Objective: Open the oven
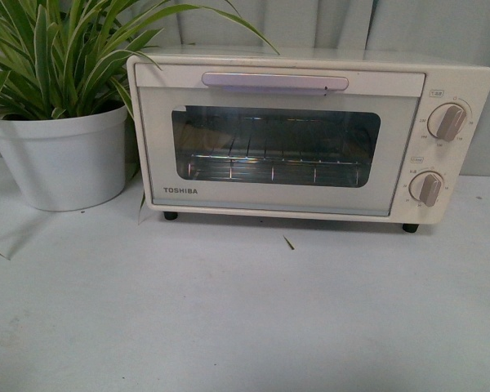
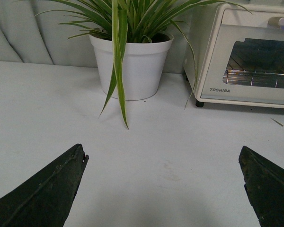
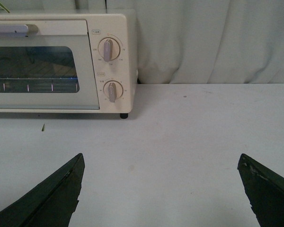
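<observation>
The oven [image 1: 310, 135] stands on the white table [image 1: 229, 327] at my 12 o'clock. Its glass door [image 1: 278, 155] is closed flat against the body. The long handle [image 1: 274, 82] runs along the top edge of the door. Two knobs [image 1: 449, 122] sit on the oven's 3 o'clock side, one above the other. A potted plant [image 1: 61, 159] stands just beside the oven, at my 10 o'clock. My left gripper [image 2: 162, 158] has its fingers wide apart over bare table and holds nothing. My right gripper [image 3: 160, 161] is spread wide in the same way, well apart from the oven.
</observation>
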`<state>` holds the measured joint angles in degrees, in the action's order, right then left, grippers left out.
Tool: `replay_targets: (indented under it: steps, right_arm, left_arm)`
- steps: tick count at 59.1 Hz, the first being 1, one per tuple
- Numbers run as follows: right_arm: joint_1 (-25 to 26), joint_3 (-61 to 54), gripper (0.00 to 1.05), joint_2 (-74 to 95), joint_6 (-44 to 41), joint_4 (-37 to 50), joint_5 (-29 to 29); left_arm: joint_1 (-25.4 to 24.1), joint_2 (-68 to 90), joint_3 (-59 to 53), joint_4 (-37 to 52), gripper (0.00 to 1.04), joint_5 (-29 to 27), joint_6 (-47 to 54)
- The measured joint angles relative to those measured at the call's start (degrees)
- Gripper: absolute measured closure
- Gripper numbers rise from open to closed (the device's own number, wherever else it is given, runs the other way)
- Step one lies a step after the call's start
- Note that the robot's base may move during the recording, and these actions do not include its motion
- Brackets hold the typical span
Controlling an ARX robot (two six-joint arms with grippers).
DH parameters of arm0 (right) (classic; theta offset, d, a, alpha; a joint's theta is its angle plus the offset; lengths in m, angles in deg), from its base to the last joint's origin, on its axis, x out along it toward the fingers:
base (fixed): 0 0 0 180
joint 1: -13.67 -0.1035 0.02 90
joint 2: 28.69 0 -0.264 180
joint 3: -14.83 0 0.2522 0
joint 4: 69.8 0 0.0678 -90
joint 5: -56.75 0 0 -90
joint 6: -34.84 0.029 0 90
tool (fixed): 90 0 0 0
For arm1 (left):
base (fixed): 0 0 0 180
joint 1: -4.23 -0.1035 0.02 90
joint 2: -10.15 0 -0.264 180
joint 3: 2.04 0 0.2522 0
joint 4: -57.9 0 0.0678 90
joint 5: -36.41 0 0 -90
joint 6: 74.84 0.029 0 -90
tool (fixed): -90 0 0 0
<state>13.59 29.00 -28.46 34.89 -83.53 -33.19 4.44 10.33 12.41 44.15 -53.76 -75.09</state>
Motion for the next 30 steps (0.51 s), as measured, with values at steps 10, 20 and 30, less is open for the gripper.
replay_targets:
  steps: [10, 20, 30]
  right_arm:
    - [0.0, 0.0, 0.09, 0.0, 0.0, 0.0, 0.0]
    - [0.0, 0.0, 0.09, 0.0, 0.0, 0.0, 0.0]
    - [0.0, 0.0, 0.09, 0.0, 0.0, 0.0, 0.0]
  left_arm:
    - [0.0, 0.0, 0.0, 0.0, 0.06, 0.0, 0.0]
    - [0.0, 0.0, 0.0, 0.0, 0.06, 0.0, 0.0]
    - [0.0, 0.0, 0.0, 0.0, 0.06, 0.0, 0.0]
